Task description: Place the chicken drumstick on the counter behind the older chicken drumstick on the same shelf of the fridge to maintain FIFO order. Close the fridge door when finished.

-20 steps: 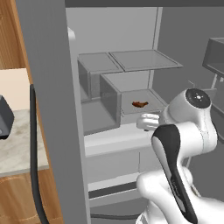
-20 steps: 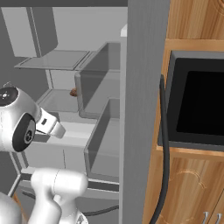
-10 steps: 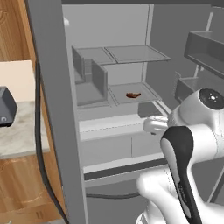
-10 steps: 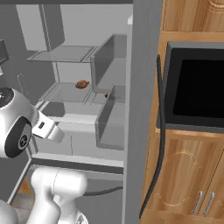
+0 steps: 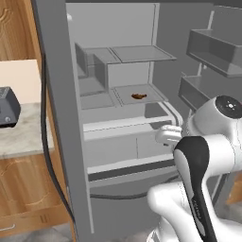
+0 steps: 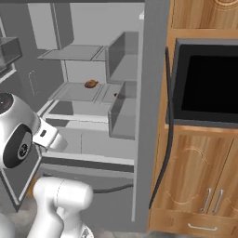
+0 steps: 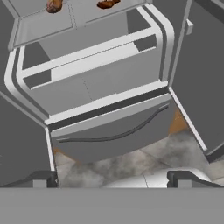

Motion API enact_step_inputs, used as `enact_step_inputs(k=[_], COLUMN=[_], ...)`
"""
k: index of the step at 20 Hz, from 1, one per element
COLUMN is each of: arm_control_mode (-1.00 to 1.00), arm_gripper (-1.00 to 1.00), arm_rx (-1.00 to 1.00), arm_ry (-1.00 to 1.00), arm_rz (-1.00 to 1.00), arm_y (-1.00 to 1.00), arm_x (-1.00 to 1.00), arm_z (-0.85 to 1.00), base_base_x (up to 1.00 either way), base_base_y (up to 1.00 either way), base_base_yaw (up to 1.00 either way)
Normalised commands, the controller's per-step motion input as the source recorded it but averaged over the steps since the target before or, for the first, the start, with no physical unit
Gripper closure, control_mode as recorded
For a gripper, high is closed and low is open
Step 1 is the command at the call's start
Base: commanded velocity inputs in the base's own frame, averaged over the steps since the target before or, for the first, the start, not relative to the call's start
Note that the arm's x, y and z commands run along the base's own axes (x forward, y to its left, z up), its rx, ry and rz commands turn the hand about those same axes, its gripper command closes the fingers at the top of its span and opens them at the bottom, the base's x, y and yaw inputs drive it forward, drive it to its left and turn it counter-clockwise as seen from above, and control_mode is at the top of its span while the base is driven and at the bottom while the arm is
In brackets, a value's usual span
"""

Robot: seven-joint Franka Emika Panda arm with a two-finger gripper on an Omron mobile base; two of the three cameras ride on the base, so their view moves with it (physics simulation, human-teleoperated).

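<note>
The fridge (image 5: 118, 123) stands open in front of me. On its mid shelf (image 5: 153, 92) lies a golden-brown chicken drumstick (image 5: 138, 96), which shows again as the drumstick (image 6: 91, 83) in the right base view. At the top edge of the hand view two drumsticks rest side by side on the shelf (image 7: 39, 26), one drumstick (image 7: 54, 5) to the left and another drumstick (image 7: 108, 3) to the right. My gripper (image 7: 113, 178) is open and holds nothing, low in front of the fridge and well short of the shelf. The counter (image 5: 28, 137) lies to the left.
A dark toaster (image 5: 7, 108) sits on the counter. The right fridge door with its bins (image 5: 212, 52) stands swung out beside my arm. The wide bottom drawer (image 7: 113, 131) is shut. A black built-in oven (image 6: 207, 79) sits above wooden cabinets (image 6: 200, 186).
Both base views have shifted and the fridge now looks farther off, so the base has backed away. More of both open doors and the lower fridge has come into sight.
</note>
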Motion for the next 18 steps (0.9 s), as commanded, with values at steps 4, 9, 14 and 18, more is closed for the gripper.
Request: enact_step_inputs(k=[4,9,14,18], arm_control_mode=[1.0,1.0,1.0,-1.0], arm_gripper=[-1.0,-1.0,-1.0,-1.0], arm_rx=[0.0,0.0,0.0,0.06], arm_ry=[0.0,0.0,0.0,-0.12], arm_rz=[0.0,0.0,0.0,-0.08], arm_y=[0.0,0.0,0.0,-0.28], arm_x=[0.0,0.0,0.0,-0.02], arm_z=[0.0,0.0,0.0,0.05], base_base_x=[-0.47,-0.3,-0.01,0.0], base_base_y=[0.09,0.01,0.01,0.0], base_base_yaw=[0.0,0.0,0.0,0.0])
